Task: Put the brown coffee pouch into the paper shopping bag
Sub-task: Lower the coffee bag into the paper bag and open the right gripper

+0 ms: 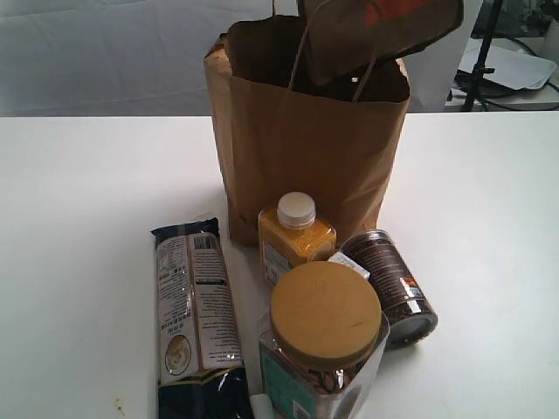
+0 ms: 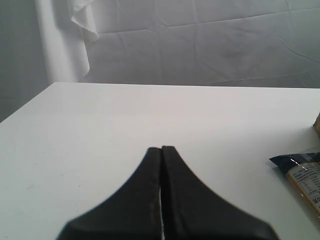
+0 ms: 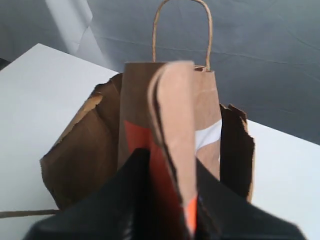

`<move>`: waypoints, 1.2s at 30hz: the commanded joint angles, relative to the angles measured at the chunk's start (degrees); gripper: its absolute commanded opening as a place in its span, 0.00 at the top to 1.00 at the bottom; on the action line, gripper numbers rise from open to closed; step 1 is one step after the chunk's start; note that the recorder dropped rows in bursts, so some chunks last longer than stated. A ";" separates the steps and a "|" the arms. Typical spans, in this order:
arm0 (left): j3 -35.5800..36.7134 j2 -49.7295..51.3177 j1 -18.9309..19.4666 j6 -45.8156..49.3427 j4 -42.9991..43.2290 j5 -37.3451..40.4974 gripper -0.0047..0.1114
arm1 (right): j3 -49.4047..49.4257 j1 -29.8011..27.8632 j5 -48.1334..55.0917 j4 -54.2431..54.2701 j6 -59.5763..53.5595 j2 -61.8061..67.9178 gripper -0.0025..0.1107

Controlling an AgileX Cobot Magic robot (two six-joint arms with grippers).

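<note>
1. Right gripper [image 3: 170, 172] is clamped on the brown coffee pouch [image 3: 172, 110], jaws tight against its sides; left gripper [image 2: 161, 150] has its jaws pressed together on nothing, low over the white table [image 2: 100, 125].
2. The pouch hangs tilted over the open mouth of the paper shopping bag [image 1: 306, 148], not yet inside.
3. Pickup and carry look done; lowering and release remain.

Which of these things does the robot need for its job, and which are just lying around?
For the job: brown coffee pouch; paper shopping bag; right gripper, holding the pouch above the bag.

Just lying about: long blue packet; yellow bottle; dark can; jar with tan lid; left gripper, shut on nothing.
</note>
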 commanded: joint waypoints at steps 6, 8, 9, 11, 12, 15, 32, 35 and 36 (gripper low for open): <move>0.20 -0.20 0.19 -0.15 0.26 -0.13 0.96 | -0.48 1.81 -2.84 4.84 -3.40 2.31 0.93; 0.20 -0.20 0.19 -0.15 0.26 -0.13 0.96 | -0.48 1.81 -2.01 4.75 -3.40 2.60 0.82; 0.20 -0.20 0.19 -0.15 0.26 -0.13 0.96 | -0.48 1.81 -1.49 4.75 -3.40 2.78 0.74; 0.20 -0.20 0.19 -0.15 0.26 -0.13 0.96 | -0.48 1.81 -1.41 4.75 -3.40 2.78 0.58; 0.20 -0.20 0.19 -0.15 0.26 -0.13 0.96 | -0.48 1.81 -1.41 4.75 -3.40 2.78 0.51; 0.20 -0.20 0.19 -0.15 0.26 -0.13 0.96 | -0.48 1.81 -1.74 4.59 -3.40 2.65 0.43; 0.20 -0.20 0.19 -0.15 0.26 -0.13 0.96 | 26.06 1.81 -13.01 -8.56 -1.49 -22.14 0.98; 0.20 -0.20 0.19 -0.15 0.26 -0.13 0.96 | 32.15 1.81 -14.96 -8.56 -0.55 -25.12 0.98; 0.20 -0.20 0.19 -0.15 0.26 -0.13 0.96 | 34.89 1.81 -15.77 -8.56 -0.37 -26.25 0.98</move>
